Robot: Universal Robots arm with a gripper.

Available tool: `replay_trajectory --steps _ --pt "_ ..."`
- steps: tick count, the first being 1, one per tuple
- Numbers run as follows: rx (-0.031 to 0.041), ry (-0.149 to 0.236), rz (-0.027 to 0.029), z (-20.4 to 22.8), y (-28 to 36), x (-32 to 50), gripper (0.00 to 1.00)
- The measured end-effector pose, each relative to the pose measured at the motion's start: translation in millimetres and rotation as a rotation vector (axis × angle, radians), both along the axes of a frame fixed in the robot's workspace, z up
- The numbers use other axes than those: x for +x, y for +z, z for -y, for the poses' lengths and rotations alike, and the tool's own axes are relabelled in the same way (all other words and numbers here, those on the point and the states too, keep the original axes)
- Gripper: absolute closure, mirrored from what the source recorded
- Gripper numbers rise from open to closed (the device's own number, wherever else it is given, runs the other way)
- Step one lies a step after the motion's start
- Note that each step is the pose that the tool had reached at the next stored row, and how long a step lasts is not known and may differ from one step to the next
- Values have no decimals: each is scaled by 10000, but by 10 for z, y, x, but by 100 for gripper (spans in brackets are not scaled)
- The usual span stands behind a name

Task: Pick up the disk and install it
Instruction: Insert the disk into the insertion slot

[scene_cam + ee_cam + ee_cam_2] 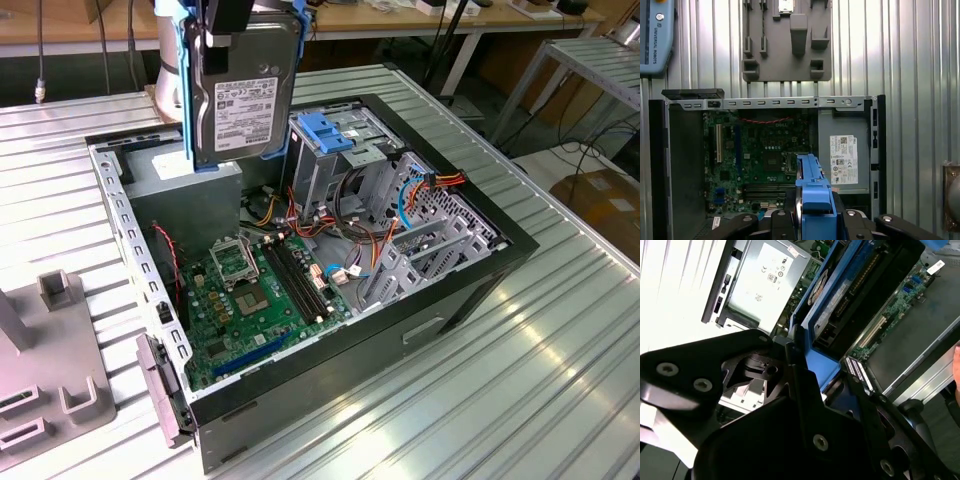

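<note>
An open computer case is lying on the ribbed metal surface, exposing a green motherboard. A metal cage with a blue tab is standing inside. A grey fixture is sitting at the exterior view's left.

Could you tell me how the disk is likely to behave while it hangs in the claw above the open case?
Probably stiff: the disk hangs upright from the claw without sagging. Likely heavy for its size, given its metal body. Its blue plastic rails may be slippery.

Upright disk above open computer case; drive cage inside, toward exterior view's right.
</note>
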State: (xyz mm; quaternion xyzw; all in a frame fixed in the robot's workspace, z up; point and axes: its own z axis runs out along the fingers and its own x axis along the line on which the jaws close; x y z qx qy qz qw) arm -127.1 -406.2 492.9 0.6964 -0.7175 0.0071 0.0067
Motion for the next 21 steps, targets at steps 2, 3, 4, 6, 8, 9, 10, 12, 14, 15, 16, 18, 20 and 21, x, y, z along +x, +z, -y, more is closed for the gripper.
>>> replay_trajectory --steps 2,3,4,6,8,9,10,12,14,15,16,18,20,21 --pt "-1 -1 -1 14 0 0 63" --pt "0 -1 0 26 0 1 63" --pt "0 -1 0 35 0 1 63" --pt "0 0 0 57 0 2 63" --pt "0 -1 0 106 0 3 63" --pt "0 -1 0 121 0 4 63" --pt "1 0 0 131 0 5 63" --pt "0 0 0 156 0 6 63" --pt "0 -1 0 180 0 7 63" --pt "0 -1 0 189 0 8 63" --pt "0 0 0 201 0 9 63" --pt "-1 0 0 221 0 12 63" --pt "-1 -1 0 236 0 14 63" --pt "-1 0 0 244 0 15 63"
